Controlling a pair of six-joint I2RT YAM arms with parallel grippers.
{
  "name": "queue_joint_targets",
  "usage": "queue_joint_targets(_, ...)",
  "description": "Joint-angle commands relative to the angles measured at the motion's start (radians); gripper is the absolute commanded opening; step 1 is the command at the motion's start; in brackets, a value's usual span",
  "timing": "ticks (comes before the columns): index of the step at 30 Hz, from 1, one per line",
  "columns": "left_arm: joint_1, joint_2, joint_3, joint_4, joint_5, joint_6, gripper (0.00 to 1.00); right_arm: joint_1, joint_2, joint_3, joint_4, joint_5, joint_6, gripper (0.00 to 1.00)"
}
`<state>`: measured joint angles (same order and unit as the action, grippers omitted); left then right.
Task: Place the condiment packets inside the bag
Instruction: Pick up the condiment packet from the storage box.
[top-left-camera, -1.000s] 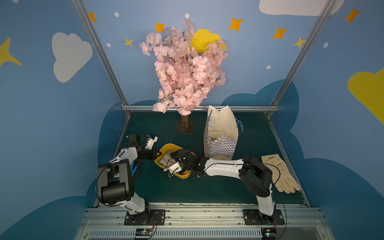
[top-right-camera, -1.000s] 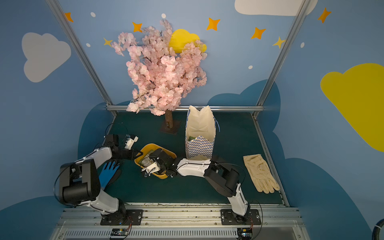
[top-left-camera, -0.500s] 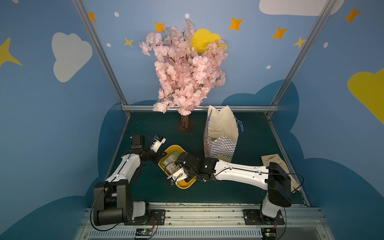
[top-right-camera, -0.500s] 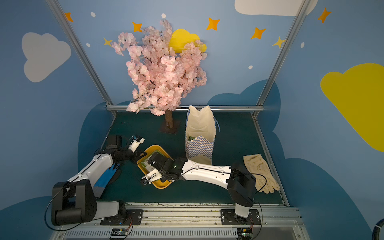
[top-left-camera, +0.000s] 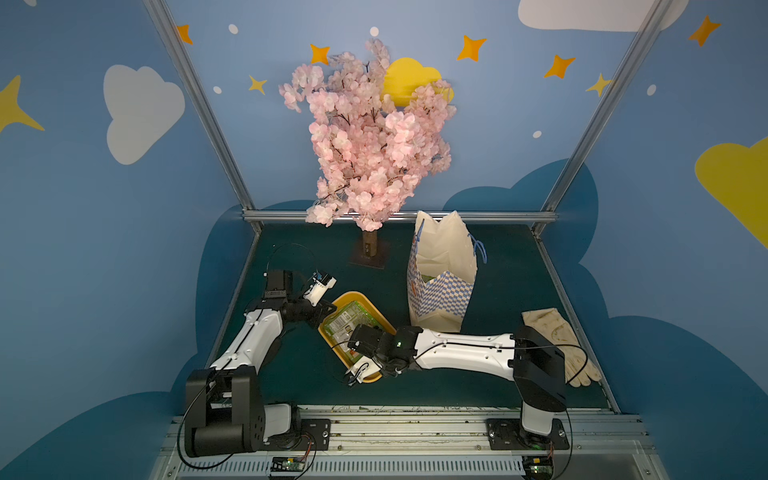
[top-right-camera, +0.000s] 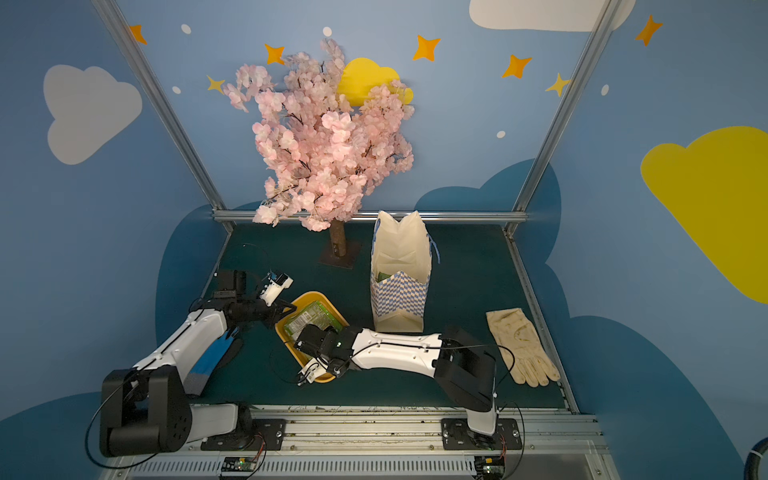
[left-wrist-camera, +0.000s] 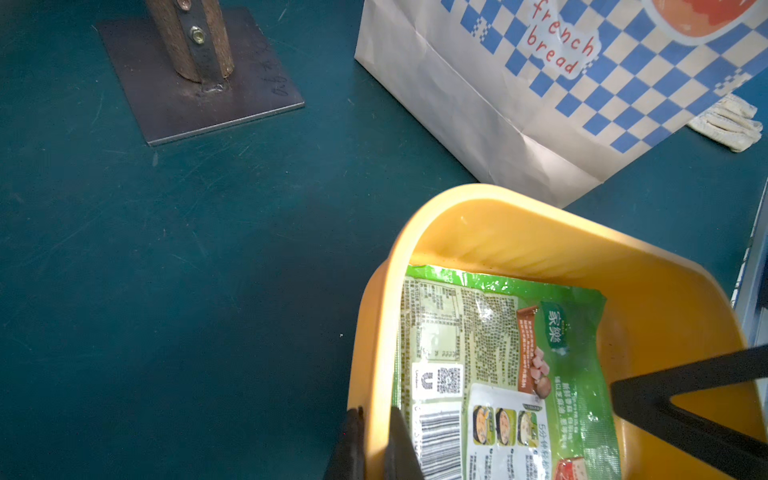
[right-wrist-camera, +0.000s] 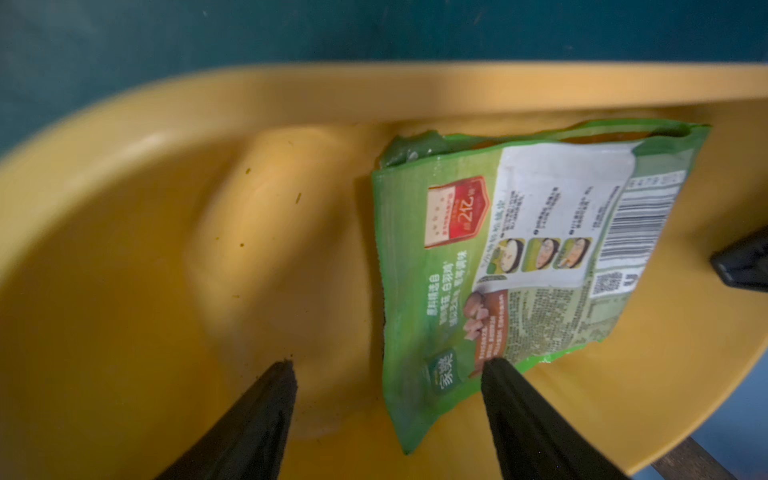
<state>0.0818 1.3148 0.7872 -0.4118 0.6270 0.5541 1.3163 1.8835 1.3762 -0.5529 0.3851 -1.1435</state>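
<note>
The fingers (right-wrist-camera: 257, 419) of your right gripper (right-wrist-camera: 389, 362) stand wide apart inside the yellow tray (right-wrist-camera: 124, 291). One tip sits over the edge of a green-and-white condiment packet (right-wrist-camera: 519, 249) lying there, and nothing is gripped. Your left gripper (left-wrist-camera: 376, 413) is pinched narrow on the tray's rim. Near the tray stands the checkered paper bag (top-left-camera: 440, 291), upright, mouth open, something green showing inside.
</note>
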Motion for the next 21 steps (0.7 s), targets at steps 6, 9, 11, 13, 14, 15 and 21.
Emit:
queue_joint_targets(6, -0.004, -0.007, 0.007, -0.021, 0.053, -0.005, 0.03, -0.012, 0.033, -0.084, 0.347, 0.116, -0.110, 0.66)
queue_joint_targets(9, -0.004, -0.012, 0.007, -0.027, 0.059, -0.007, 0.03, -0.015, 0.031, -0.114, 0.458, 0.127, -0.136, 0.58)
queue_joint_targets(11, -0.003, -0.014, 0.004, -0.028, 0.060, -0.008, 0.03, -0.017, 0.020, -0.129, 0.496, 0.125, -0.140, 0.52)
queue_joint_targets(13, -0.005, -0.011, 0.003, -0.028, 0.061, -0.008, 0.03, -0.018, 0.009, -0.134, 0.506, 0.120, -0.137, 0.44)
queue_joint_targets(14, -0.005, -0.009, 0.001, -0.028, 0.060, -0.009, 0.03, -0.017, 0.004, -0.141, 0.519, 0.120, -0.139, 0.39)
queue_joint_targets(15, -0.005, -0.007, 0.001, -0.027, 0.058, -0.009, 0.03, -0.017, -0.002, -0.147, 0.528, 0.122, -0.140, 0.35)
queue_joint_targets(21, -0.008, 0.011, 0.001, -0.014, 0.055, -0.019, 0.03, -0.021, -0.058, -0.145, 0.483, 0.088, -0.101, 0.26)
